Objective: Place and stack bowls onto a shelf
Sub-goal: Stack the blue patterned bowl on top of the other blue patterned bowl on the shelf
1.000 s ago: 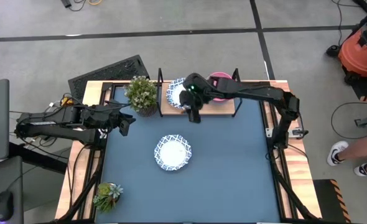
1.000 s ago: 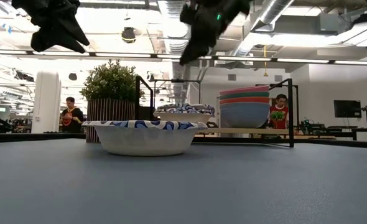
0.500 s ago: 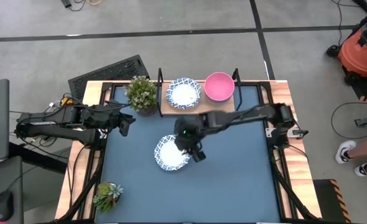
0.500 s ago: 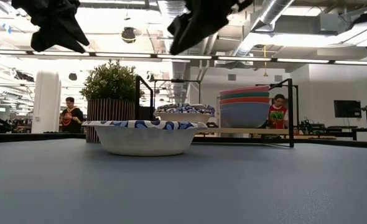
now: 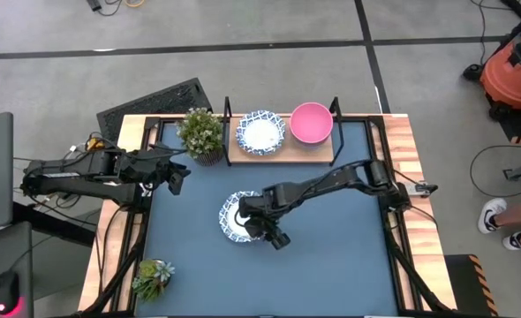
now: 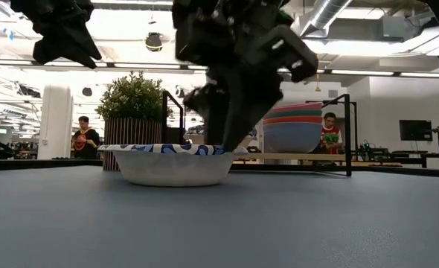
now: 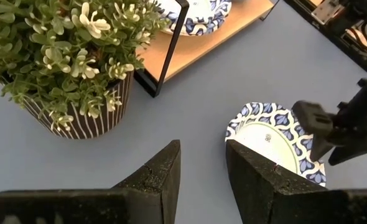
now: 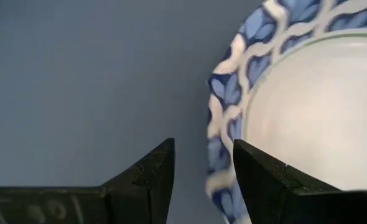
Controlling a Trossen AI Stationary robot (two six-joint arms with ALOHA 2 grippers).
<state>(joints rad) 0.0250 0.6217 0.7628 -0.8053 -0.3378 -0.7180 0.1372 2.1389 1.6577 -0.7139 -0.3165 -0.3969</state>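
Note:
A white bowl with a blue patterned rim (image 5: 241, 216) rests on its base on the blue tabletop; it also shows in the low view (image 6: 173, 162). My right gripper (image 5: 262, 230) is open and low at this bowl's right rim (image 8: 224, 124), one finger outside the rim and one over the inside. On the wooden shelf (image 5: 281, 152) stand a second blue-rimmed bowl (image 5: 260, 132) and a pink bowl (image 5: 311, 122) stacked on a teal one (image 6: 292, 128). My left gripper (image 5: 177, 177) waits open above the table's left edge. My right gripper comes at the table bowl's right rim (image 8: 221, 143) from above, pointing down, its fingers on either side of the rim. I cannot tell whether a finger touches the rim. The bowl stays on the table.
A potted plant (image 5: 200, 132) stands left of the shelf and a smaller one (image 5: 153, 276) at the near left corner. The shelf has black end posts (image 6: 347, 134). A person's feet (image 5: 499, 225) show beyond the table's right edge; people stand in the room behind.
My right gripper has gone from the shelf toward the table's near edge and a little left, then down to the right rim of the bowl on the table. The bowls have not moved.

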